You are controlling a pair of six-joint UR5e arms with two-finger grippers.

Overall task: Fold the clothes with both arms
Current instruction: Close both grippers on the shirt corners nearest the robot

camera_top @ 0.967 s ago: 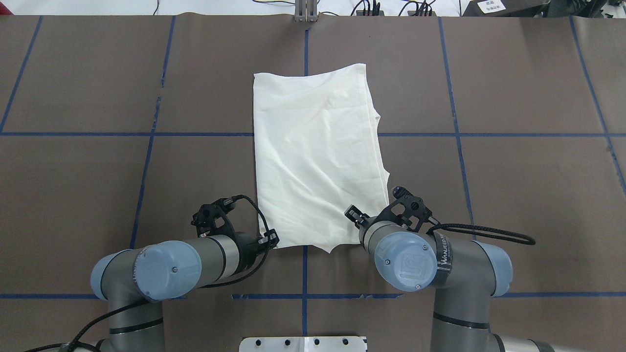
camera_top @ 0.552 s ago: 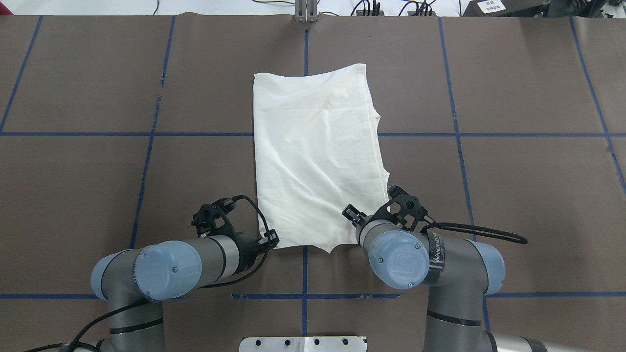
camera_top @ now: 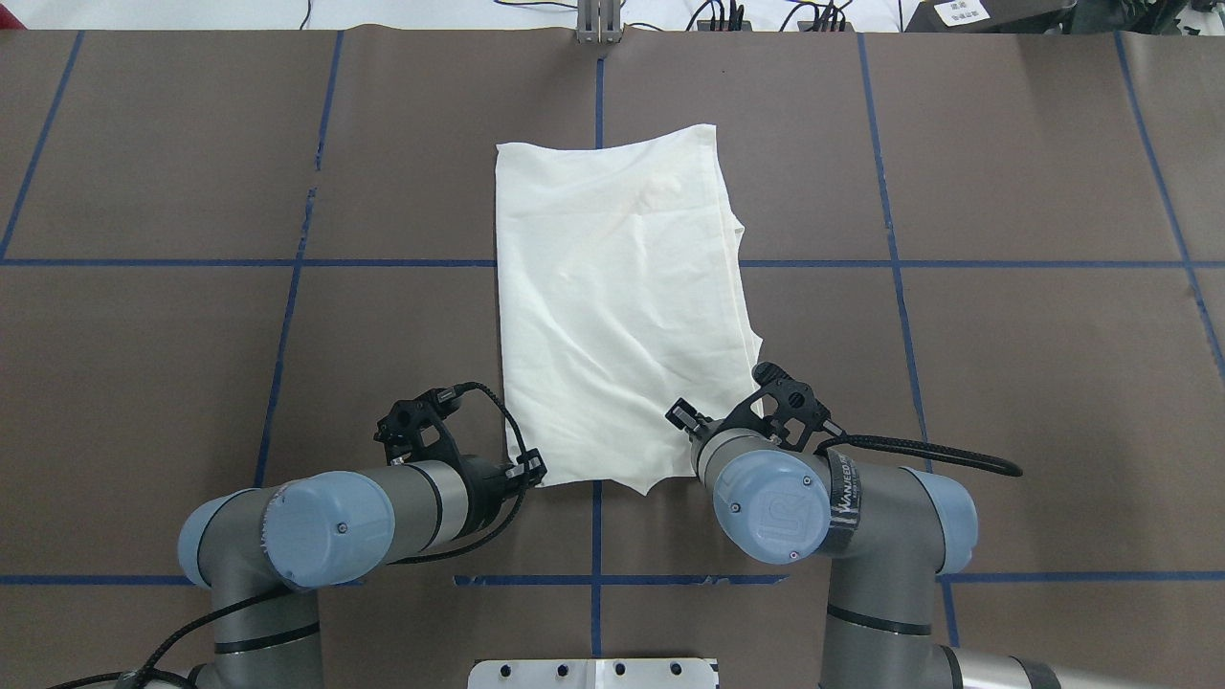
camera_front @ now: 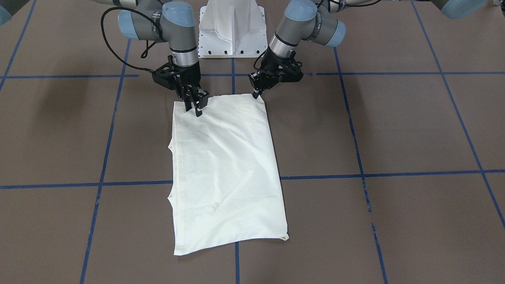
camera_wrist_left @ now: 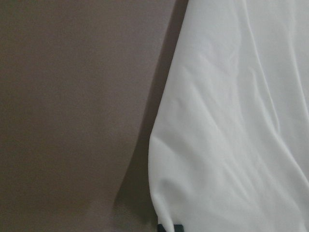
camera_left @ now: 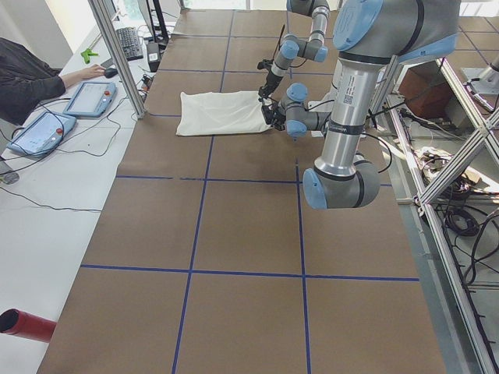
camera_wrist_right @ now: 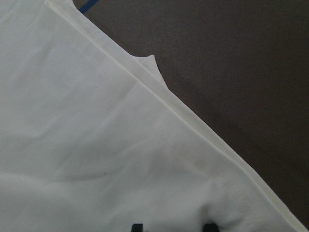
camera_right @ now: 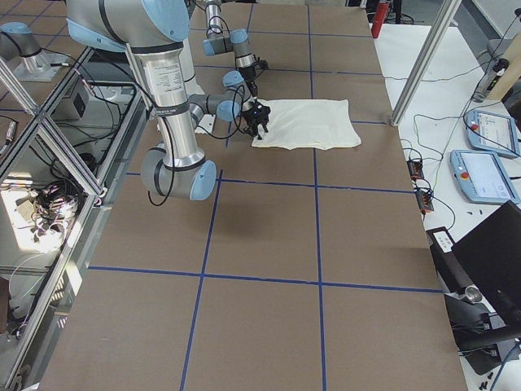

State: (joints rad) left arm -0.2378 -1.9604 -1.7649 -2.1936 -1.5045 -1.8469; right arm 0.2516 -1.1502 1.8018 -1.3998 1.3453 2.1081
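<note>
Seen from the front, the shirt (camera_front: 225,165) lies flat at mid-frame. My left pincer (camera_front: 257,94) is clenched on its top-right corner. My right pincer (camera_front: 194,108), released and spread, rests on its top-left corner.

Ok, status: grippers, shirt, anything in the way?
Right gripper open on shirt corner. Left gripper at other corner, grip unclear. Shirt flat. Nothing blocking.

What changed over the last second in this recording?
The right arm shifted sideways toward the left arm, carrying the right gripper further over the near corner of the shirt. Nothing was visibly gripped or released. The left arm and the shirt stayed put.
</note>
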